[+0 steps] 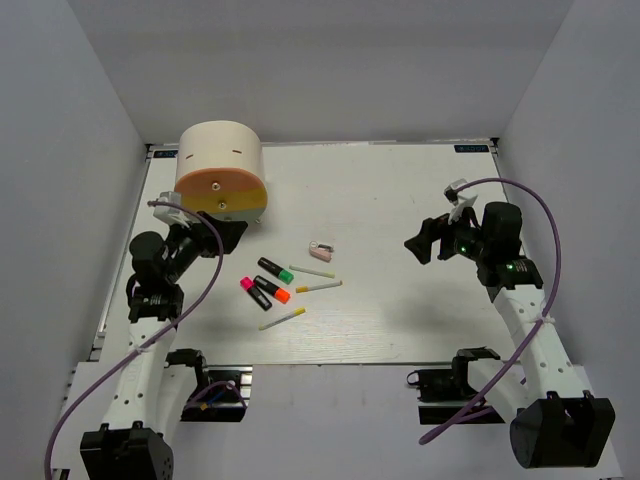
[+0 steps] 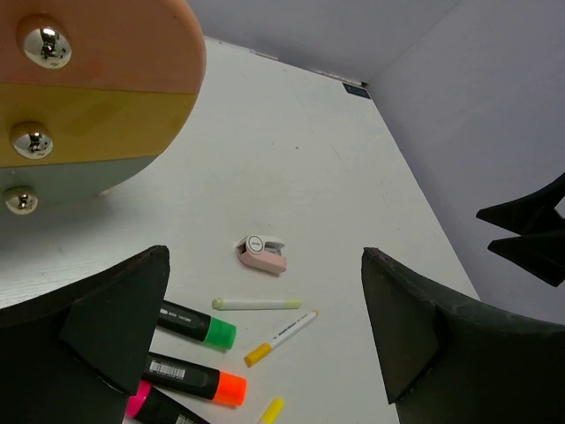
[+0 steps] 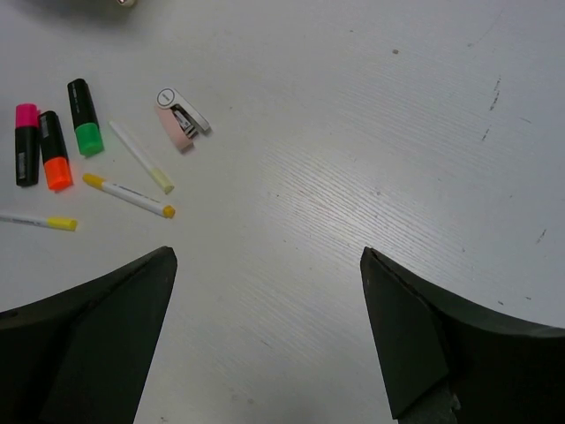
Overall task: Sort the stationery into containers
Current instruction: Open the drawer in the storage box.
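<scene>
The stationery lies mid-table: green [image 1: 277, 270], orange [image 1: 272, 291] and pink [image 1: 254, 292] capped highlighters, three thin sticks [image 1: 318, 287] and a small pinkish stapler. The cream drum-shaped organiser [image 1: 222, 170] stands at the back left, its orange-to-yellow face [image 2: 88, 88] with shiny knobs towards me. My left gripper [image 2: 265, 265] hovers open beside the organiser, looking over the stapler and the green highlighter [image 2: 196, 324]. Out to the right, my right gripper [image 3: 267, 256] hangs open above bare table, well away from the highlighters [image 3: 55, 161].
White walls enclose the table [image 1: 400, 200] on three sides. The right gripper's dark fingers [image 2: 530, 234] show at the right edge of the left wrist view. Purple cables loop off both arms.
</scene>
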Tool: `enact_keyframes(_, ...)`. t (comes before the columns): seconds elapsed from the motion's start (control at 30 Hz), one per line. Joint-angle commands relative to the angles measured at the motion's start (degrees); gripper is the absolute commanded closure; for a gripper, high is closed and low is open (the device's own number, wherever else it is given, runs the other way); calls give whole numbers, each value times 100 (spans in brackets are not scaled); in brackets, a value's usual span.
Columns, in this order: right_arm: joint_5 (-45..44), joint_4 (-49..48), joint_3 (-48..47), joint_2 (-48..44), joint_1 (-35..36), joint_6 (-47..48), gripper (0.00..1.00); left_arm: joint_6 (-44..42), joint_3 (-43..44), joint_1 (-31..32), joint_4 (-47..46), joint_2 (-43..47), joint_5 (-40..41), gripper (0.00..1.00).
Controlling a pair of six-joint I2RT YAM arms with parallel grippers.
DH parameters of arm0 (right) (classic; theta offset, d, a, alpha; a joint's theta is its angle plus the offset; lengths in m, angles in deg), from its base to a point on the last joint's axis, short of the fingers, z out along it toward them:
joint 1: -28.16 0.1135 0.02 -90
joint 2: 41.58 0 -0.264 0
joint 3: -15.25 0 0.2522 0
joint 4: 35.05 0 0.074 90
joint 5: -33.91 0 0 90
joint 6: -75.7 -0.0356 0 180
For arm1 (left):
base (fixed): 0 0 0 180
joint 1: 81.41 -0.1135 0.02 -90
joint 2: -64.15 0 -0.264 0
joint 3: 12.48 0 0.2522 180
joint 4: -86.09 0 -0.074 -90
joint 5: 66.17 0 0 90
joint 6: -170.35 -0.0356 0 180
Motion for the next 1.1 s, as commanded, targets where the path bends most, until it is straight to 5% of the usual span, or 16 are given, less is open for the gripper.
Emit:
enact_keyframes(0.0,142,-16,-16,-131,-26,245,10,-131,204,-23,126,-143,41,0)
enact_keyframes(0.27,152,449,-7,-246,10,1396,10,-421,379,-23,381,-468,392,2)
enact_keyframes(0.37,-208,493,-7,-325,10,1652,10,-553,519,30,513,-758,533,17)
enact_keyframes(0.4,-279,458,2,-377,10,1661,10,-553,599,30,565,-846,533,32)
enact_keyframes(0.53,-333,519,81,-659,10,2108,10,-676,836,82,636,-1119,839,50)
enact_keyframes(0.6,-89,598,108,-782,-8,2170,10,-738,1002,83,723,-1268,1007,48)
enact_keyframes(0.63,96,642,116,-799,1,2388,10,-825,1065,83,915,-1269,1234,36)
enact_keyframes(0.7,177,512,160,-800,1,2251,10,-904,1336,83,1170,-1418,1455,33)
enact_keyframes(0.77,274,520,143,-747,1,2179,24,-984,1486,135,1558,-1541,1763,28)
enact_keyframes(0.8,439,502,73,-721,10,2153,63,-1045,1557,136,1611,-1593,1842,26)
enact_keyframes(0.87,511,528,2,-598,1,2056,83,-1045,1618,136,1673,-1594,2080,25)
enact_keyframes(1.07,819,405,-86,-290,10,1872,88,-1045,1883,241,1428,-1901,2265,29)
